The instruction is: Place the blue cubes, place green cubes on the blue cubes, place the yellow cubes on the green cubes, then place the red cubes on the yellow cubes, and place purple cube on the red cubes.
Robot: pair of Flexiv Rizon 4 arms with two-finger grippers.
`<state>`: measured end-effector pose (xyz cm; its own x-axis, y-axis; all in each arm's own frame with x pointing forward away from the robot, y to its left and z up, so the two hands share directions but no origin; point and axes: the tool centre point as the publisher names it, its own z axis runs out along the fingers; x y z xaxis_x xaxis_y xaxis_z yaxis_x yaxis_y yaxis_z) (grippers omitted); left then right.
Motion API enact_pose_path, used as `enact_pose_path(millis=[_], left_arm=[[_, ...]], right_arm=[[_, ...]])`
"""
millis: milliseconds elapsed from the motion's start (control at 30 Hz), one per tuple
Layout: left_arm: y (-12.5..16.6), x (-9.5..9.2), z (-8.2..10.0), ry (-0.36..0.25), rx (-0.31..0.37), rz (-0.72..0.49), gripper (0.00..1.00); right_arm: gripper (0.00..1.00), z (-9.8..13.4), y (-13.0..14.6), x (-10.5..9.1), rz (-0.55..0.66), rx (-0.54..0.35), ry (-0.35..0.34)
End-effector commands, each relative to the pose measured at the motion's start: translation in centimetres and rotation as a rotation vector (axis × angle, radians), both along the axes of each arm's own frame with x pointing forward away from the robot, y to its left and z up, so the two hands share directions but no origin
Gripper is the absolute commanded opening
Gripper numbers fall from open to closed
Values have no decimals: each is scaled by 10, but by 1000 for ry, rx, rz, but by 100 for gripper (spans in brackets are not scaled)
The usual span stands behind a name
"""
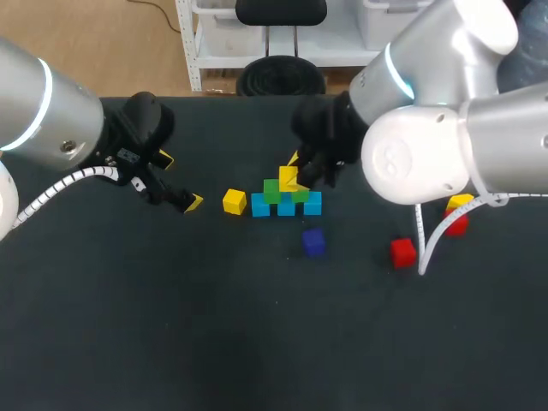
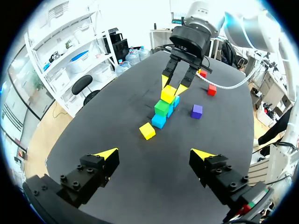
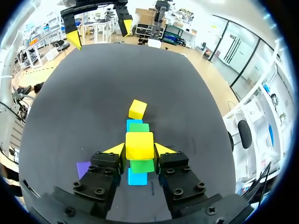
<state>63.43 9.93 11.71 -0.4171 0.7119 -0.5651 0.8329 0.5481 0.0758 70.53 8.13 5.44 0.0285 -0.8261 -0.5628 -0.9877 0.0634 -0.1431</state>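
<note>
Take the stack as the dial's centre in the head view, with 12 o'clock toward the far edge of the table (image 1: 214, 342). The right gripper (image 3: 139, 150) comes in from 1 o'clock, and its fingers press both sides of a yellow cube (image 3: 139, 142). That cube is held over the two green cubes (image 1: 272, 190), which sit on the row of three blue cubes (image 1: 261, 206); whether it rests on them I cannot tell. A loose yellow cube (image 1: 234, 201) lies just beside the row's end at 9 o'clock. Farther out at 9 o'clock the left gripper (image 1: 180, 181) hangs with its fingers spread wide, holding nothing. The purple cube (image 1: 313, 242) lies near at 5 o'clock, and a red cube (image 1: 402, 252) well apart at 4 o'clock. From 6 to 8 o'clock dark tabletop spreads wide.
</note>
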Motion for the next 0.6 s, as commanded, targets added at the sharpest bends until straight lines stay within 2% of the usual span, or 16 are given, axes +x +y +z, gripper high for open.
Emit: enact_pose_path(millis=[33, 600], left_arm=[[2, 0, 0, -1, -4, -4, 100], [2, 0, 0, -1, -4, -4, 100]], right_arm=[[0, -1, 1, 1, 2, -1, 0], [0, -1, 2, 3, 1, -2, -4]])
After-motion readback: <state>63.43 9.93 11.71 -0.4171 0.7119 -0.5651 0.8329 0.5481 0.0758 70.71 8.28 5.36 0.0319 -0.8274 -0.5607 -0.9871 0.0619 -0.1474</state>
